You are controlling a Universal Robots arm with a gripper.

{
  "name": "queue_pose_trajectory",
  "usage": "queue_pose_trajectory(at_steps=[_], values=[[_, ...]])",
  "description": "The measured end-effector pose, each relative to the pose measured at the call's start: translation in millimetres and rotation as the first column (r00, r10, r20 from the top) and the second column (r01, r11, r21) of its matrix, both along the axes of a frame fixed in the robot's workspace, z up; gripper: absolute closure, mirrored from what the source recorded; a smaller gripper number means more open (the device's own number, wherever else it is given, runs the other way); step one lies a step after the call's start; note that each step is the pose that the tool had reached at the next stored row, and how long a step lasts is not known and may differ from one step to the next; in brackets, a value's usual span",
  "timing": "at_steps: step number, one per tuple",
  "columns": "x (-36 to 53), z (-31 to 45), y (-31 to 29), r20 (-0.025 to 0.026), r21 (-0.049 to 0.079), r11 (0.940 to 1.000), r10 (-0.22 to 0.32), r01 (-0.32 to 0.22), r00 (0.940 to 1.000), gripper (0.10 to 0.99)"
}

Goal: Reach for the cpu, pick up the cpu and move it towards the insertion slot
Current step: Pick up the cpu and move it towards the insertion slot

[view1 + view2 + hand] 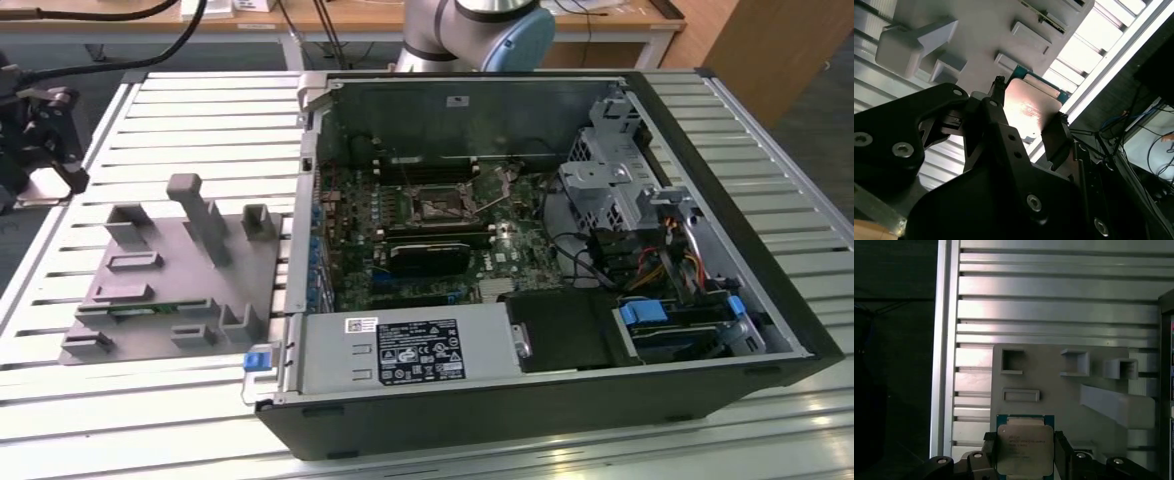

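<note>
End effector (1024, 445) (1030, 100): closed on the chip, black fingers (989, 450) pressed against two opposite edges, as seen in both wrist views.
Chip (1025, 452): clamped between those fingers, silvery top facing the first wrist view, green rim showing along one edge, hanging over the grey holder block.
Holder block (160, 285): grey, studded with posts and pockets, lying on the slatted bench (160, 100) at the exterior view's left.
Computer case (534, 425): open, lying on its side just beside the block, toward the exterior view's right.
Socket (438, 207): small, square, metal-framed, on the circuit board inside the case, well apart from the holder block.
</note>
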State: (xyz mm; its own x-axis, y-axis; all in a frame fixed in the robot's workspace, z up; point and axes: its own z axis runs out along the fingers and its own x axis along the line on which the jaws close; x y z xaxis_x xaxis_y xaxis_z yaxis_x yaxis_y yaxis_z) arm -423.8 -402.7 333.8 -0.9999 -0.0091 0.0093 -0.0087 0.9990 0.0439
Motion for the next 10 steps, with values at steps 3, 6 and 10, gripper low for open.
queue_pose_trajectory(at_steps=[3, 6, 10], values=[[0.0, 4.9, 0.2, 0.0, 0.0, 1.0, 0.0, 0.0, 1.0, 0.545], [0.0, 10.7, 0.5, 0.0, 0.0, 1.0, 0.0, 0.0, 1.0, 0.545], [0.0, 21.9, 1.1, 0.0, 0.0, 1.0, 0.0, 0.0, 1.0, 0.545]])
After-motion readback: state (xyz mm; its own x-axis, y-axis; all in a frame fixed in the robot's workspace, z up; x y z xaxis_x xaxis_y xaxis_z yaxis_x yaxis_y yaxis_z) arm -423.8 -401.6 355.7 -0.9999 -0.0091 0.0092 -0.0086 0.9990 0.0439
